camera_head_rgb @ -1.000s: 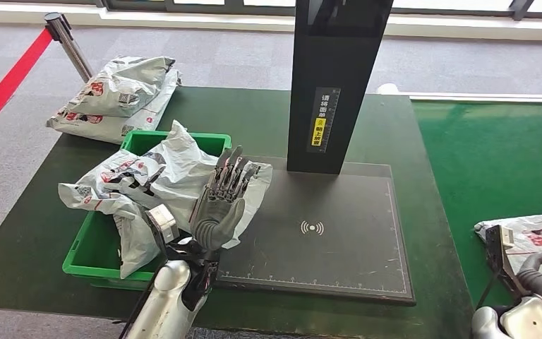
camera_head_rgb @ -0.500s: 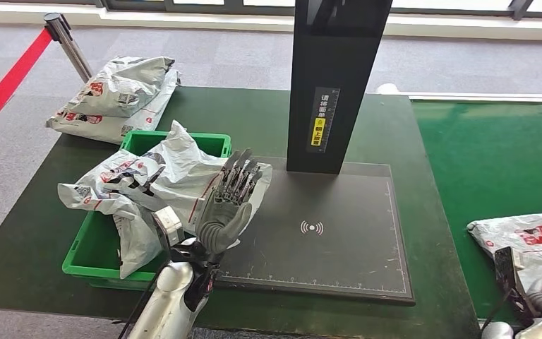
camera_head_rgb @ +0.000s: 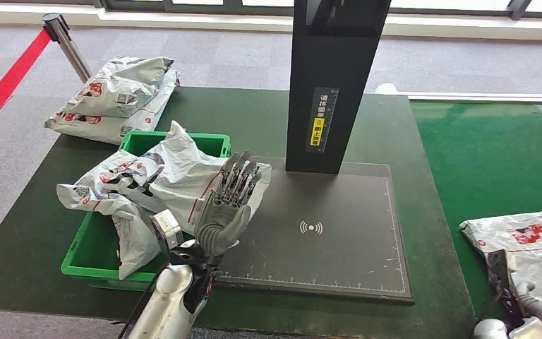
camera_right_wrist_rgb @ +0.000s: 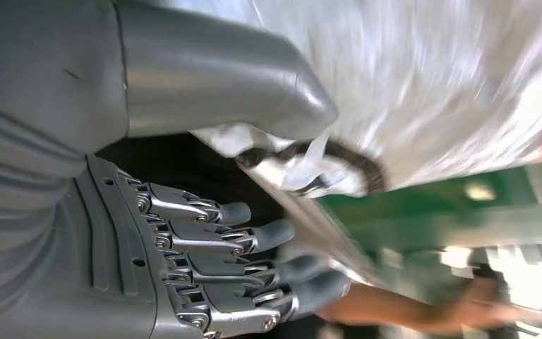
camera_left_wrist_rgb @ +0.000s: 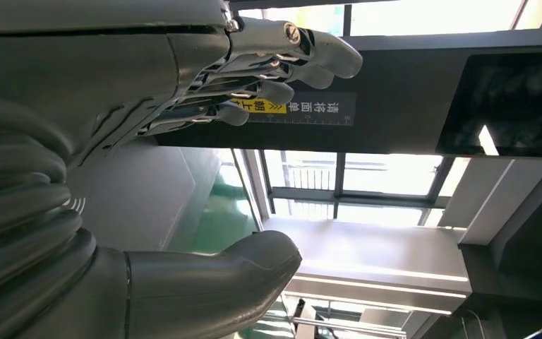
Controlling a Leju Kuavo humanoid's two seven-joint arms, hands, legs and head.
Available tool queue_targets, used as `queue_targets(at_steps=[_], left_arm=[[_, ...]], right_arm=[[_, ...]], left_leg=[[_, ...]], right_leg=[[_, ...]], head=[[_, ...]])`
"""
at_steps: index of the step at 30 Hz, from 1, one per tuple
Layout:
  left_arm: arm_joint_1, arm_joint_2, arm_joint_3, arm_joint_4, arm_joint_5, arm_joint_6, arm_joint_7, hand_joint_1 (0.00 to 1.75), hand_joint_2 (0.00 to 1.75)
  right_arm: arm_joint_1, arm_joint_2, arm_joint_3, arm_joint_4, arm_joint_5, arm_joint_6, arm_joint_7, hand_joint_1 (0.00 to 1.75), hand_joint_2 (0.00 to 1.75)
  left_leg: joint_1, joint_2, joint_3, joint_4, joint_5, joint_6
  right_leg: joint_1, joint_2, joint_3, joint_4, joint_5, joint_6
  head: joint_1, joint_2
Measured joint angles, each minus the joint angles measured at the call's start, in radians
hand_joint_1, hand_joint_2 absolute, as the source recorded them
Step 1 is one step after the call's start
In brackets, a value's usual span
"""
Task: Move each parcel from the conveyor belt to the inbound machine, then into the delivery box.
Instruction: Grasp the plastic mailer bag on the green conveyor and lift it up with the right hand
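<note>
A grey-white parcel (camera_head_rgb: 526, 247) lies on the green conveyor belt (camera_head_rgb: 494, 155) at the right. My right hand (camera_head_rgb: 540, 307) is at its near edge. In the right wrist view the thumb (camera_right_wrist_rgb: 219, 78) lies over the parcel's edge (camera_right_wrist_rgb: 430, 92) and the fingers (camera_right_wrist_rgb: 254, 236) stretch out beneath it, with a gap between them. My left hand (camera_head_rgb: 227, 201) stands open, fingers up, holding nothing, between the green delivery box (camera_head_rgb: 85, 251) and the inbound machine's black plate (camera_head_rgb: 339, 226). A crumpled parcel (camera_head_rgb: 148, 180) fills the box.
The machine's black column (camera_head_rgb: 335, 85) rises behind the plate and also appears past the left hand's fingers (camera_left_wrist_rgb: 282, 63). Two more parcels (camera_head_rgb: 116, 99) are stacked at the table's back left corner. A red barrier tape and post (camera_head_rgb: 60, 35) stand at the far left.
My right hand has drawn back toward the picture's lower edge. The parcel on the belt has shifted a little to the left. The left hand has barely moved.
</note>
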Motion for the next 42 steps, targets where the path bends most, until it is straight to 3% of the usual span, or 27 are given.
queue_targets(at_steps=[4,7,11,15,27,31,34,36,38,42], left_arm=[[0.000,0.000,0.000,0.000,-0.002,0.000,0.000,0.00,1.75],[0.006,0.002,0.000,-0.005,-0.010,-0.004,-0.006,0.00,1.75],[0.009,0.002,0.000,-0.013,-0.008,-0.008,-0.006,0.00,1.75],[0.009,0.002,0.000,-0.019,-0.007,-0.016,0.001,0.00,1.75],[0.009,0.002,0.000,-0.025,-0.007,-0.022,0.004,0.00,1.75],[0.010,0.002,0.000,-0.028,-0.007,-0.023,0.004,0.00,1.75],[0.011,0.002,0.000,-0.035,-0.007,-0.024,0.004,0.00,1.75],[0.012,0.002,0.000,-0.044,-0.008,-0.024,0.005,0.00,1.75],[0.013,0.002,0.000,-0.053,-0.011,-0.023,0.008,0.00,1.75],[0.014,0.002,0.000,-0.063,-0.023,-0.016,0.011,0.00,1.75]], right_arm=[[0.006,-0.006,0.038,0.005,-0.057,-0.001,0.046,0.00,1.75],[0.020,-0.009,0.126,0.072,-0.041,0.009,0.051,0.02,1.75],[0.000,-0.011,0.141,0.167,-0.005,0.109,0.002,1.75,1.75],[-0.015,-0.013,0.141,0.202,0.002,0.214,-0.031,1.75,1.75],[-0.044,-0.018,0.141,0.221,0.002,0.277,-0.110,1.75,1.75],[-0.044,-0.018,0.141,0.222,0.011,0.262,-0.121,1.75,1.75],[-0.041,-0.015,0.138,0.222,0.007,0.161,-0.166,1.75,1.75],[-0.034,-0.005,0.128,0.206,-0.010,0.068,-0.232,1.75,1.75],[-0.025,0.022,0.097,0.141,-0.023,0.015,-0.354,1.75,1.75],[-0.038,0.134,-0.099,-0.123,-0.051,-0.005,-0.755,1.75,1.75]], left_leg=[[0.001,-0.002,0.000,0.000,0.001,0.001],[0.003,-0.002,0.001,0.000,-0.001,-0.001],[0.004,0.000,0.003,0.000,-0.002,-0.002],[0.005,0.002,0.004,0.000,-0.002,-0.002],[0.007,0.013,0.010,0.000,-0.004,-0.004],[0.007,0.013,0.011,0.000,-0.004,-0.004],[0.007,0.013,0.010,0.000,-0.003,-0.004],[0.007,0.012,0.009,0.000,-0.003,-0.003],[0.007,0.010,0.005,0.000,-0.002,-0.003],[0.007,0.007,0.003,0.000,0.000,-0.004]], right_leg=[[0.001,-0.001,0.002,0.000,-0.001,0.001],[0.004,-0.002,0.004,-0.001,-0.001,0.000],[0.005,-0.001,0.005,-0.001,-0.001,0.000],[0.006,0.000,0.006,-0.001,-0.001,-0.001],[0.007,0.013,0.009,-0.004,0.003,-0.001],[0.007,0.014,0.010,-0.005,0.004,-0.001],[0.007,0.013,0.010,-0.004,0.005,-0.001],[0.007,0.012,0.009,-0.004,0.005,-0.001],[0.007,0.011,0.008,-0.003,0.005,-0.001],[0.007,0.008,0.004,-0.002,0.004,-0.002]], head=[[-0.001,0.000],[0.001,0.000],[0.001,0.000],[0.001,0.000],[0.001,0.000],[0.001,0.000],[0.001,0.000],[0.001,0.000],[0.001,0.000],[0.001,0.000]])
